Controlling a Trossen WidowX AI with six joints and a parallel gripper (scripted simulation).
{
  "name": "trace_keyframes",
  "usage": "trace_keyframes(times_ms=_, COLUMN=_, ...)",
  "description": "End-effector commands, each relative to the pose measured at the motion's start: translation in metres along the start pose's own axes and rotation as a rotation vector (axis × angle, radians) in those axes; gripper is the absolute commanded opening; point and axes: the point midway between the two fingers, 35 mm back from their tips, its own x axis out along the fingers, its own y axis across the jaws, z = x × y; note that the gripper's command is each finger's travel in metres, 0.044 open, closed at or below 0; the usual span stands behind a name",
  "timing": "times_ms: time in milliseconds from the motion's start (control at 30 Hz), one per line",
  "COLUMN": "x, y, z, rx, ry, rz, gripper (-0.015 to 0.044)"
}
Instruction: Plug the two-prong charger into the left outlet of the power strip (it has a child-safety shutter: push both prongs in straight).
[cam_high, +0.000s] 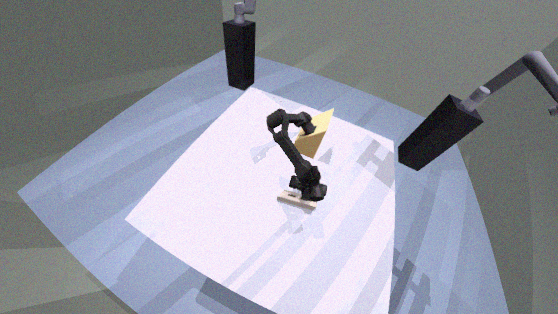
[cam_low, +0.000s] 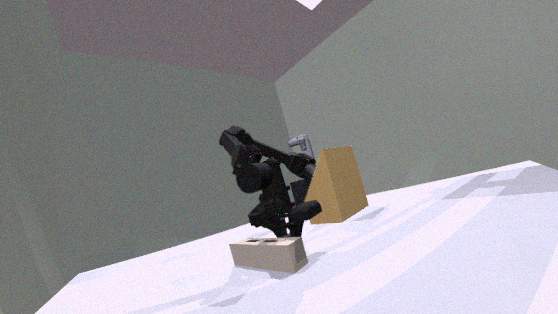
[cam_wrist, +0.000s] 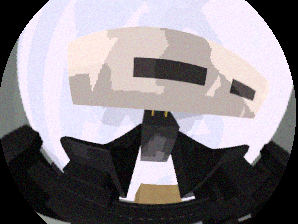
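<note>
A beige power strip (cam_high: 296, 200) (cam_low: 267, 254) (cam_wrist: 166, 70) lies on the white table. In the wrist view it shows two dark outlet slots, one near the middle (cam_wrist: 168, 71) and one at the right (cam_wrist: 242, 90). My gripper (cam_wrist: 154, 127) (cam_low: 289, 226) (cam_high: 306, 191) is shut on the dark two-prong charger (cam_wrist: 158, 139). The charger's two small prongs (cam_wrist: 158, 115) point at the strip and sit just at its near edge, below the middle slot. In the top and exterior views the gripper hangs low over the strip's right end, and the charger is hidden by the fingers.
A tan wedge-shaped block (cam_high: 314, 136) (cam_low: 337, 186) stands behind the arm. Two black pedestals with grey robot arms stand at the back and right edge of the table (cam_high: 200, 200).
</note>
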Motion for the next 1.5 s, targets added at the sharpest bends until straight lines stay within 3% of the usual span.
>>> trace_keyframes(times_ms=0, x=0.000, y=-0.001, z=0.002, rx=-0.006, ry=-0.002, rz=-0.006, gripper=0.0000)
trace_keyframes(times_ms=1467, x=-0.001, y=-0.001, z=0.012, rx=-0.005, ry=-0.002, rz=-0.006, gripper=0.0000)
